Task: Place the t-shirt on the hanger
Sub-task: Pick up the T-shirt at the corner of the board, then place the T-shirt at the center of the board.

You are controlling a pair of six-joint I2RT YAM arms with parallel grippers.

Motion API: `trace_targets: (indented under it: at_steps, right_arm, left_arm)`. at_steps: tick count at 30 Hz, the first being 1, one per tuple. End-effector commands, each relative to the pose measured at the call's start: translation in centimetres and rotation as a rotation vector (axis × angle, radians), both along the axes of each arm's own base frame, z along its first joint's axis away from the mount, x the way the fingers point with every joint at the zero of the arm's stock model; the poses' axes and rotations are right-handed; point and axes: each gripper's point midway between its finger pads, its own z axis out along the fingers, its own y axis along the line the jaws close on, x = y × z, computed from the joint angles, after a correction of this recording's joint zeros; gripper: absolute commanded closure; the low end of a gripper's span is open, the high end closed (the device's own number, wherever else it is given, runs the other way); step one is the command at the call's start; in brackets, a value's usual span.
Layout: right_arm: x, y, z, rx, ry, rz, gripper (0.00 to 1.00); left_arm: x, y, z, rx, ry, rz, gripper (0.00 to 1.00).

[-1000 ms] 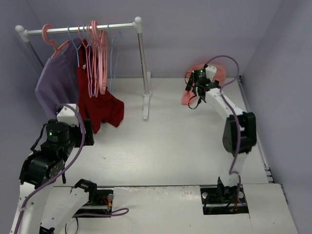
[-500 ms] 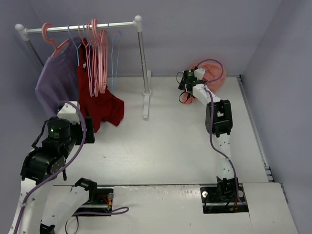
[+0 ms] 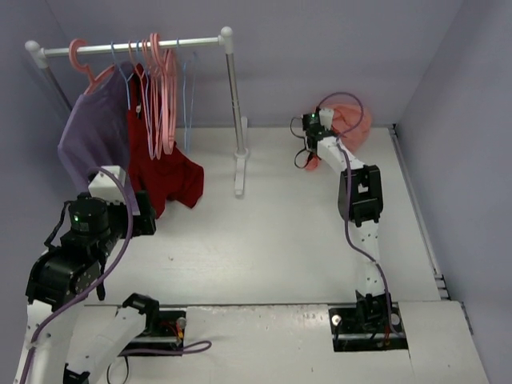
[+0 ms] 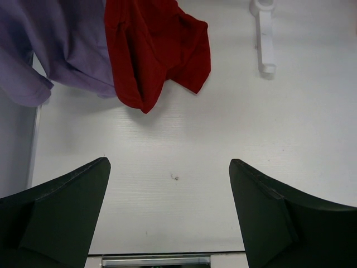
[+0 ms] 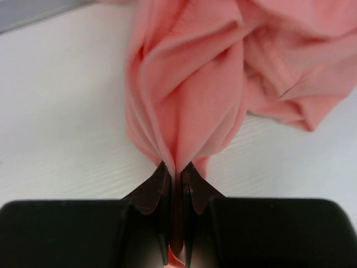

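t-shirt sits bunched far right, right gripper clamped on a fold. hanger hangs on the far-left rack, left gripper spread and empty. Basically all the hanging's left.

The right arm is stretching out over the far right part of the table, wrist tipping downward, and the right gripper is pinching a fold of the t-shirt, jaws pressed together on the cloth. The left arm is crouching folded above the table's near left edge, and the left gripper is pointing down at the table, jaws spread wide.
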Motion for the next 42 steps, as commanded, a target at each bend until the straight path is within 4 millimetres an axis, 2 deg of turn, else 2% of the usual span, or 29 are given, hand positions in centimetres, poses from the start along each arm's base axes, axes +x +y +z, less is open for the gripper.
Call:
trace_targets:
  at_steps: [1, 2, 4, 7, 9, 10, 11, 14, 16, 19, 25, 26, 28, 32, 33, 34, 36, 38, 41, 42]
  right_arm:
    - [0.8, 1.7, 24.1, -0.067, -0.387, 0.170, 1.00]
    - [0.3, 2.3, 27.1, -0.075, -0.435, 0.207, 1.00]
    - [-2.1, 2.8, 35.5, -0.098, -0.574, 0.273, 1.00]
    - [-5.5, 3.2, 43.4, -0.129, -0.711, 0.360, 1.00]
    - [-8.0, 3.7, 47.1, -0.121, -0.783, 0.422, 1.00]
    - [-10.5, 4.1, 50.0, -0.103, -0.844, 0.467, 1.00]
    - [-12.2, 4.4, 51.7, -0.089, -0.882, 0.499, 1.00]
    - [-15.8, 5.3, 55.0, -0.062, -0.960, 0.569, 1.00]
    - [-19.0, 6.1, 57.6, -0.026, -1.026, 0.629, 1.00]
    - [-23.2, 8.3, 59.8, 0.075, -1.095, 0.783, 1.00]
    - [-27.9, 16.2, 60.3, 0.297, -1.106, 1.049, 1.00]
    - [-27.9, 16.6, 60.1, 0.308, -1.101, 1.055, 1.00]
    - [-29.6, 20.8, 59.6, 0.380, -1.084, 1.149, 1.00]
    - [-31.3, 25.5, 59.2, 0.449, -1.073, 1.236, 1.00]
    - [-32.7, 27.5, 59.6, 0.487, -1.081, 1.278, 1.00]
    - [-34.1, 28.3, 60.5, 0.513, -1.104, 1.307, 1.00]
    - [-35.4, 29.3, 61.1, 0.537, -1.122, 1.341, 1.00]
    - [-37.3, 29.2, 62.9, 0.562, -1.173, 1.356, 1.00]
    - [-39.3, 27.8, 64.4, 0.588, -1.212, 1.367, 1.00]
    - [-40.4, 26.6, 65.4, 0.593, -1.249, 1.369, 1.00]
  left_arm:
    - [0.6, -1.2, 3.6, -0.086, -0.089, -0.025, 0.17]
    - [0.7, -1.3, 3.8, -0.093, -0.094, -0.029, 0.17]
    - [0.7, -1.7, 4.6, -0.110, -0.104, -0.042, 0.17]
    - [0.7, -2.2, 5.6, -0.133, -0.122, -0.059, 0.17]
    - [0.5, -2.4, 6.3, -0.149, -0.137, -0.070, 0.17]
    - [0.5, -2.5, 6.6, -0.156, -0.144, -0.073, 0.17]
    - [0.4, -2.5, 6.8, -0.162, -0.148, -0.076, 0.17]
    - [0.2, -2.6, 7.7, -0.173, -0.169, -0.085, 0.17]
    - [0.0, -2.7, 8.2, -0.179, -0.181, -0.089, 0.17]
    - [-0.1, -2.8, 8.9, -0.192, -0.198, -0.095, 0.17]
    - [-0.7, -2.8, 9.7, -0.207, -0.219, -0.100, 0.17]
    - [-0.7, -2.8, 9.8, -0.210, -0.222, -0.101, 0.17]
    - [-1.1, -2.7, 10.1, -0.216, -0.239, -0.101, 0.17]
    - [-1.6, -2.2, 10.8, -0.212, -0.266, -0.092, 0.17]
    - [-1.8, -2.1, 11.2, -0.213, -0.280, -0.090, 0.17]
    - [-2.0, -2.0, 11.6, -0.216, -0.291, -0.090, 0.17]
    - [-2.2, -2.0, 11.9, -0.219, -0.302, -0.092, 0.17]
    - [-2.4, -2.0, 12.3, -0.221, -0.313, -0.098, 0.17]
    - [-2.6, -2.1, 12.5, -0.222, -0.319, -0.113, 0.17]
    - [-2.6, -2.2, 12.6, -0.224, -0.320, -0.117, 0.17]
